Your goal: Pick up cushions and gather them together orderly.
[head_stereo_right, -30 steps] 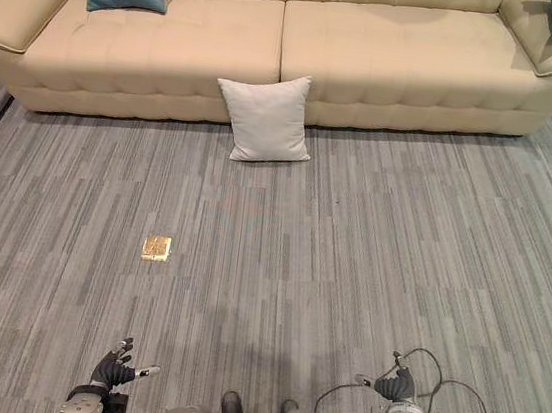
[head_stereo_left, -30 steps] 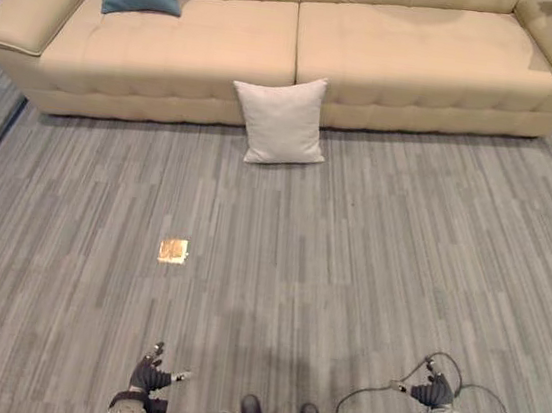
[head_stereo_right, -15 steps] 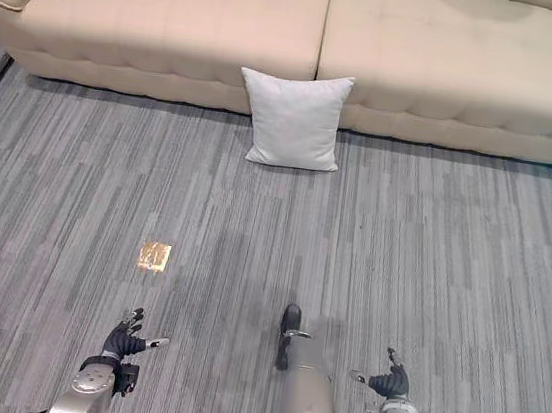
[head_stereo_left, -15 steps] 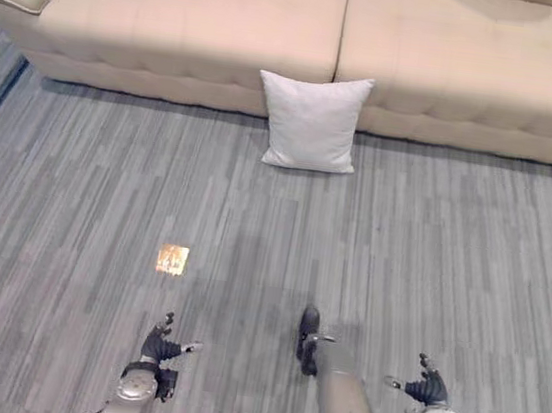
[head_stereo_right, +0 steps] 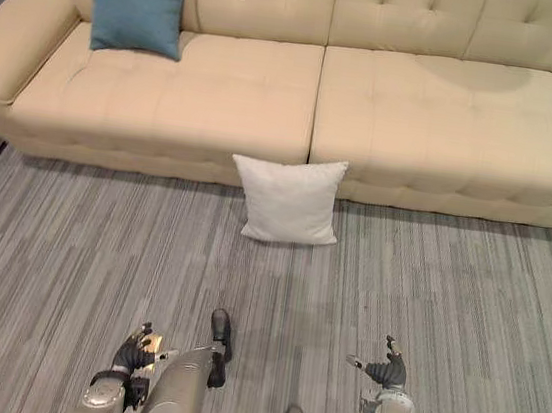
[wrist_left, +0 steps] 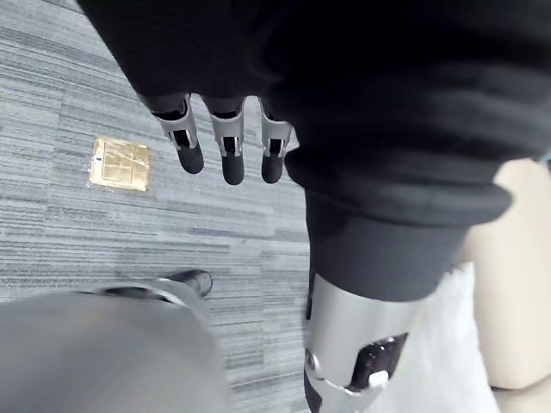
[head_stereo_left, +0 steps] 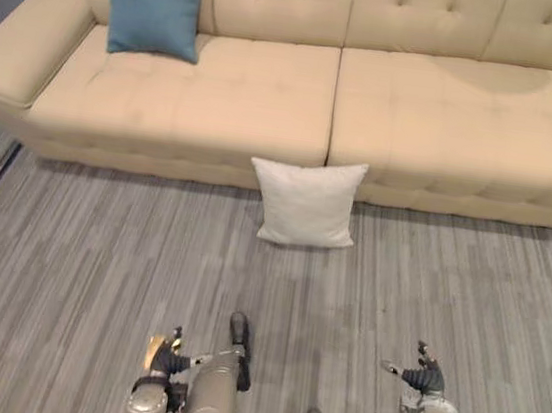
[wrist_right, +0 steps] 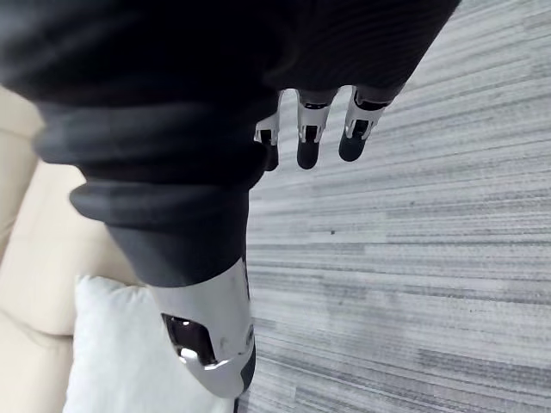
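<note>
White square fabric cushion leans on beige sofa front: likely light, soft, squashy; take opposite edges. Fingers relaxed, spread, empty: left hand, right hand.

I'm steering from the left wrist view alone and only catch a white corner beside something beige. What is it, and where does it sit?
Observer: A white cushion, upright on the floor, leaning on the sofa front below the seam between two seats.
Operator: Any other cushions?
Observer: A blue cushion stands on the sofa's left seat against the backrest.
Operator: Is the right hand free?
Observer: Yes, the right hand hangs low over the floor, fingers relaxed, holding nothing.
</note>
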Motion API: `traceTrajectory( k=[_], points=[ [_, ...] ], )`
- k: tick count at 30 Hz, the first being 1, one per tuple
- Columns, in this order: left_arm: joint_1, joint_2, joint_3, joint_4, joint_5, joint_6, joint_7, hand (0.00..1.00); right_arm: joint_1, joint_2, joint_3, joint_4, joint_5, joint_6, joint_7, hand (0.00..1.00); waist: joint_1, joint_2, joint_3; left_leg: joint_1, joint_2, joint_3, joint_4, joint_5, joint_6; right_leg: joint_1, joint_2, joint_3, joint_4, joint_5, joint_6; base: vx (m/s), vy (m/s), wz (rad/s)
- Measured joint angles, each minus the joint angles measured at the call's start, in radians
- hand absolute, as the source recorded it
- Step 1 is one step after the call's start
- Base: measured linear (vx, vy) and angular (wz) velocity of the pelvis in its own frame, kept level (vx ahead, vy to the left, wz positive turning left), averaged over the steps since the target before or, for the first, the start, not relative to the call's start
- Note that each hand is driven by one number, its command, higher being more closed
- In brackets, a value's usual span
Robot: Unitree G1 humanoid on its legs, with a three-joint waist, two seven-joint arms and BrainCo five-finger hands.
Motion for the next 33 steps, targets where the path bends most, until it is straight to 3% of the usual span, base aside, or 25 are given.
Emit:
traceTrajectory(
  k=[1, 2, 4, 6, 8, 9, 10, 11, 12, 13, 15, 16, 17, 18, 19, 20, 22, 23, 24, 25, 26, 28, 33],
  points=[
    [-0.002, 0.008, -0.013, 0.009, 0.000, 0.004, 0.000, 0.00, 0.000, 0.009, 0.009, 0.001, -0.001, 0.001, 0.005, 0.00, -0.013, -0.009, 0.003, 0.059, -0.017, 0.015, 0.004, -0.049, 0.016, -0.085, -0.034, 0.011, 0.216, 0.071, 0.085, 0.58, 0.222, -0.32],
    [-0.002, 0.010, -0.021, 0.012, -0.002, 0.008, 0.001, 0.00, -0.001, 0.009, 0.032, 0.006, -0.002, 0.002, 0.006, 0.00, -0.030, -0.004, 0.006, 0.130, -0.018, 0.026, 0.001, -0.090, 0.027, -0.146, -0.053, -0.005, 0.377, 0.058, 0.054, 0.57, 0.200, -0.29],
    [-0.004, 0.013, -0.030, 0.013, -0.014, 0.009, 0.004, 0.00, -0.001, 0.008, 0.064, 0.006, -0.010, 0.001, 0.007, 0.00, -0.037, 0.009, 0.010, 0.249, -0.014, 0.029, -0.049, -0.121, 0.026, -0.212, -0.052, -0.077, 0.439, 0.013, -0.028, 0.47, 0.122, -0.19],
    [-0.017, 0.019, -0.030, 0.011, -0.020, 0.008, 0.006, 0.00, -0.011, 0.006, 0.073, 0.006, -0.023, -0.002, 0.007, 0.00, -0.057, 0.022, 0.017, 0.338, -0.008, 0.029, -0.115, -0.121, 0.026, -0.272, -0.032, -0.152, 0.312, -0.017, -0.068, 0.48, 0.043, 0.02],
    [-0.044, 0.020, -0.030, 0.016, -0.021, 0.009, 0.008, 0.00, -0.017, -0.002, 0.072, 0.007, -0.031, -0.002, 0.007, 0.00, -0.058, 0.030, 0.022, 0.388, 0.010, 0.030, -0.147, -0.120, 0.025, -0.335, 0.006, -0.203, 0.095, -0.008, -0.071, 0.47, -0.031, 0.16],
    [-0.052, 0.021, -0.031, 0.016, -0.021, 0.009, 0.012, 0.00, -0.015, -0.008, 0.070, 0.015, -0.034, 0.000, 0.007, 0.00, -0.062, 0.027, 0.023, 0.412, 0.017, 0.027, -0.153, -0.123, 0.016, -0.351, 0.032, -0.211, -0.092, 0.063, -0.080, 0.49, -0.090, 0.34],
    [-0.048, 0.022, -0.030, 0.017, -0.020, 0.009, 0.017, 0.00, -0.007, -0.010, 0.068, 0.020, -0.035, 0.002, 0.007, 0.00, -0.063, 0.016, 0.020, 0.449, 0.013, 0.024, -0.162, -0.133, -0.027, -0.342, 0.058, -0.199, -0.276, 0.191, -0.091, 0.52, -0.106, 0.38],
    [-0.041, 0.025, -0.030, 0.017, -0.020, 0.009, 0.019, 0.00, 0.007, -0.011, 0.068, 0.023, -0.036, 0.003, 0.007, 0.00, -0.063, 0.002, 0.017, 0.465, 0.003, 0.019, -0.160, -0.148, -0.055, -0.338, 0.064, -0.179, -0.342, 0.275, -0.103, 0.65, -0.207, 0.53],
    [-0.043, 0.019, -0.024, 0.039, -0.017, 0.010, 0.019, 0.00, 0.020, -0.023, 0.065, 0.032, -0.038, 0.006, 0.007, 0.00, -0.070, -0.010, 0.018, 0.503, 0.004, -0.013, -0.140, -0.194, -0.117, -0.336, 0.065, -0.140, -0.315, 0.416, -0.160, 0.61, -0.203, 0.35],
    [-0.047, 0.000, -0.019, 0.054, -0.016, 0.012, 0.017, 0.00, 0.001, -0.040, 0.058, 0.042, -0.038, 0.019, 0.007, 0.00, -0.064, 0.033, 0.020, 0.498, 0.038, -0.023, -0.105, -0.186, -0.139, -0.354, 0.082, -0.157, -0.247, 0.389, -0.181, 0.58, -0.216, 0.34],
    [-0.046, -0.012, -0.014, 0.056, -0.014, 0.011, 0.018, 0.00, -0.001, -0.042, 0.047, 0.033, -0.038, 0.018, 0.008, 0.00, -0.065, 0.047, 0.025, 0.463, 0.058, -0.047, 0.003, -0.162, -0.180, -0.345, 0.079, -0.174, -0.211, 0.311, -0.180, 0.39, -0.182, 0.17],
    [-0.047, -0.031, -0.006, 0.056, -0.012, 0.012, 0.018, 0.00, 0.002, -0.040, 0.037, 0.029, -0.037, 0.020, 0.008, 0.00, -0.064, 0.066, 0.036, 0.374, 0.106, -0.067, 0.224, -0.111, -0.202, -0.289, 0.092, -0.192, -0.223, 0.275, -0.193, 0.41, -0.222, 0.25],
    [-0.045, -0.038, -0.006, 0.056, -0.012, 0.012, 0.018, 0.00, 0.006, -0.039, 0.037, 0.025, -0.035, 0.020, 0.008, 0.00, -0.063, 0.067, 0.040, 0.338, 0.134, -0.067, 0.320, -0.085, -0.194, -0.256, 0.099, -0.202, -0.243, 0.265, -0.198, 0.37, -0.205, 0.26],
    [-0.042, -0.050, -0.006, 0.055, -0.012, 0.012, 0.017, 0.00, 0.011, -0.037, 0.035, 0.022, -0.035, 0.020, 0.008, 0.00, -0.056, 0.067, 0.042, 0.301, 0.168, -0.054, 0.419, -0.101, -0.179, -0.202, 0.112, -0.213, -0.271, 0.260, -0.203, 0.30, -0.136, 0.12],
    [-0.040, -0.070, -0.006, 0.055, -0.012, 0.012, 0.017, 0.00, 0.014, -0.033, 0.027, 0.006, -0.032, 0.020, 0.006, 0.00, -0.049, 0.069, 0.041, 0.263, 0.192, -0.030, 0.468, -0.123, -0.142, -0.145, 0.122, -0.220, -0.308, 0.253, -0.205, 0.28, -0.123, 0.05],
    [-0.042, -0.089, -0.009, 0.053, -0.012, 0.012, 0.016, 0.00, 0.013, -0.028, 0.011, -0.024, -0.029, 0.016, 0.005, 0.00, -0.045, 0.061, 0.043, 0.227, 0.196, 0.002, 0.444, -0.138, -0.117, -0.114, 0.124, -0.219, -0.337, 0.247, -0.204, 0.31, -0.114, 0.01],
    [-0.047, -0.099, -0.009, 0.051, -0.011, 0.011, 0.014, 0.00, 0.001, -0.026, -0.008, -0.042, -0.027, 0.011, 0.003, 0.00, -0.041, 0.067, 0.041, 0.176, 0.182, 0.032, 0.302, -0.146, -0.103, -0.112, 0.127, -0.214, -0.357, 0.242, -0.194, 0.20, -0.036, -0.13],
    [-0.047, -0.099, -0.011, 0.054, -0.011, 0.012, 0.014, 0.00, -0.002, -0.029, -0.010, -0.031, -0.025, 0.008, 0.003, 0.00, -0.034, 0.075, 0.037, 0.178, 0.153, 0.026, 0.124, -0.135, -0.102, -0.114, 0.132, -0.206, -0.362, 0.238, -0.187, 0.15, 0.011, -0.23],
    [-0.045, -0.099, -0.012, 0.055, -0.010, 0.012, 0.014, 0.00, -0.001, -0.030, -0.010, -0.025, -0.025, 0.009, 0.003, 0.00, -0.033, 0.080, 0.034, 0.182, 0.144, 0.022, 0.057, -0.125, -0.102, -0.116, 0.137, -0.203, -0.363, 0.236, -0.183, 0.17, 0.059, -0.31],
    [-0.042, -0.099, -0.011, 0.055, -0.009, 0.012, 0.015, 0.00, -0.001, -0.031, -0.011, -0.012, -0.026, 0.013, 0.003, 0.00, -0.030, 0.097, 0.029, 0.190, 0.138, 0.021, -0.039, -0.063, -0.070, -0.121, 0.156, -0.195, -0.351, 0.226, -0.170, 0.21, 0.098, -0.42],
    [-0.050, -0.084, -0.010, 0.060, -0.010, 0.013, 0.017, 0.00, -0.004, -0.010, -0.007, -0.003, -0.027, 0.021, 0.001, 0.00, -0.022, 0.078, 0.031, 0.205, 0.119, 0.021, -0.062, -0.047, -0.088, -0.137, 0.146, -0.174, -0.330, 0.221, -0.162, 0.21, 0.095, -0.40],
    [-0.058, -0.072, -0.011, 0.061, -0.010, 0.012, 0.018, 0.00, -0.003, 0.004, -0.005, -0.004, -0.028, 0.020, -0.001, 0.00, -0.028, 0.056, 0.030, 0.200, 0.101, 0.025, -0.099, -0.043, -0.085, -0.157, 0.127, -0.166, -0.330, 0.214, -0.149, 0.15, 0.075, -0.11],
    [-0.095, -0.053, -0.011, 0.065, -0.010, 0.011, 0.021, 0.00, -0.025, 0.005, 0.013, -0.003, -0.028, 0.021, -0.017, 0.00, -0.023, 0.046, 0.032, 0.164, 0.063, 0.057, -0.110, -0.040, -0.082, -0.218, 0.088, -0.146, -0.305, 0.203, -0.119, 0.10, 0.104, -0.05]
  ],
)
